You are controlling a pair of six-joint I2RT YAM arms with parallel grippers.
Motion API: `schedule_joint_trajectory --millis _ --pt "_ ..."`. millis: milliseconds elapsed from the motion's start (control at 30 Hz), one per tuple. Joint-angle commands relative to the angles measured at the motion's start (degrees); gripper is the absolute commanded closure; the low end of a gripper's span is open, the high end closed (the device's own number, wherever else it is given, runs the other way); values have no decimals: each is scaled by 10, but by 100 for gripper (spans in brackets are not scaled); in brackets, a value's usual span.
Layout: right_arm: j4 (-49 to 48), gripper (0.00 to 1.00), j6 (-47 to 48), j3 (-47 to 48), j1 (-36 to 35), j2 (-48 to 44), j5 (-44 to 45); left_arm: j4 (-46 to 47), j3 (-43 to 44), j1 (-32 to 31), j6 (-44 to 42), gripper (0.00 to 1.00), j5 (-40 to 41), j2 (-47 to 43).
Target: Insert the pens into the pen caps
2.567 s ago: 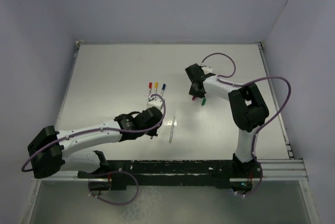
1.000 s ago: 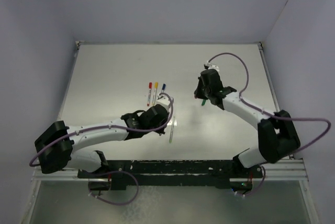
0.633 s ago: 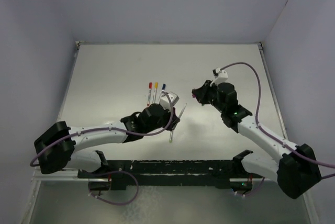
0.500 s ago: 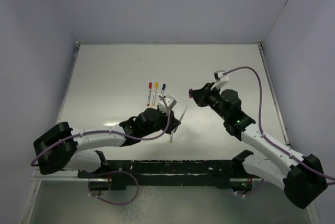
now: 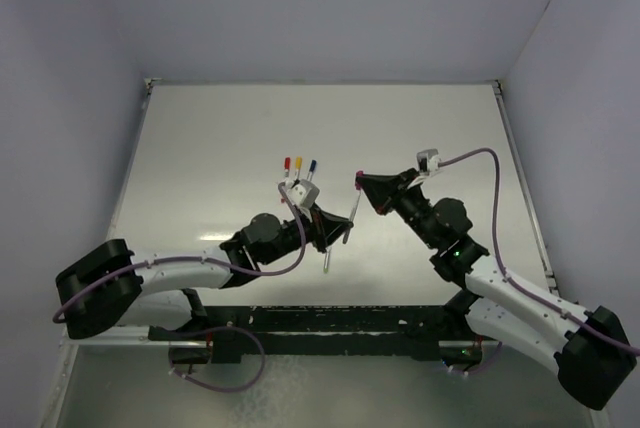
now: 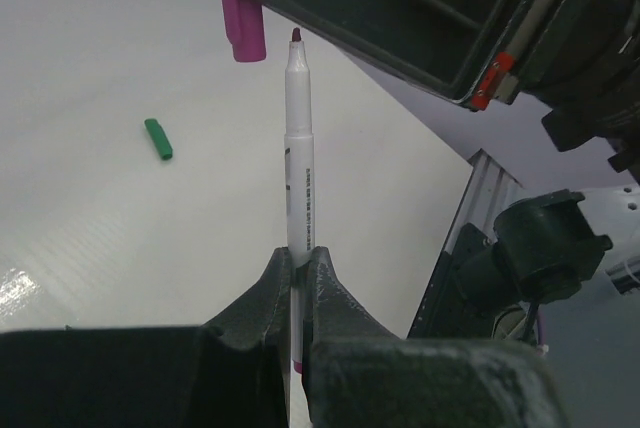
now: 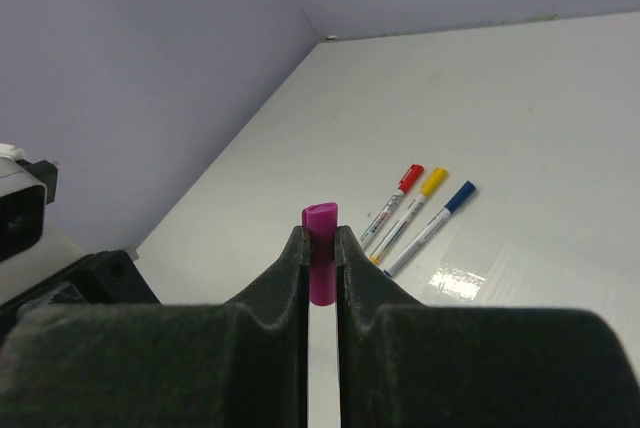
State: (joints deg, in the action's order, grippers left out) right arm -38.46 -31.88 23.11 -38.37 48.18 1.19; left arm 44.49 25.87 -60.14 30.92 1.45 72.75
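Now the left jaws are clamped on the lower barrel of a pen [image 6: 299, 148], which sticks straight out beyond them. Its tip is just beside the mouth of the magenta cap [image 6: 243, 18], not yet inside. The right jaws pinch that cap. Beyond them three capped pens [image 7: 410, 210] lie on the worktop [image 7: 520, 128]. A green cap [image 6: 158, 138] lies apart.

Glossy table [image 5: 200, 148], smooth plastic pen [image 6: 299, 148]
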Motion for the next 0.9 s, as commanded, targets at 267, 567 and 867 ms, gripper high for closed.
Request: schedule_joint_trajectory --millis 267,567,867 --pt "-102 100 4 -19 -5 -37 39 93 -16 -2 28 100 1 -25" --pt "-116 100 -13 -23 -5 -36 34 90 -10 -2 28 100 5 -16" --pt "-126 100 -31 -20 -5 -29 23 88 -8 -2 33 100 7 -6"
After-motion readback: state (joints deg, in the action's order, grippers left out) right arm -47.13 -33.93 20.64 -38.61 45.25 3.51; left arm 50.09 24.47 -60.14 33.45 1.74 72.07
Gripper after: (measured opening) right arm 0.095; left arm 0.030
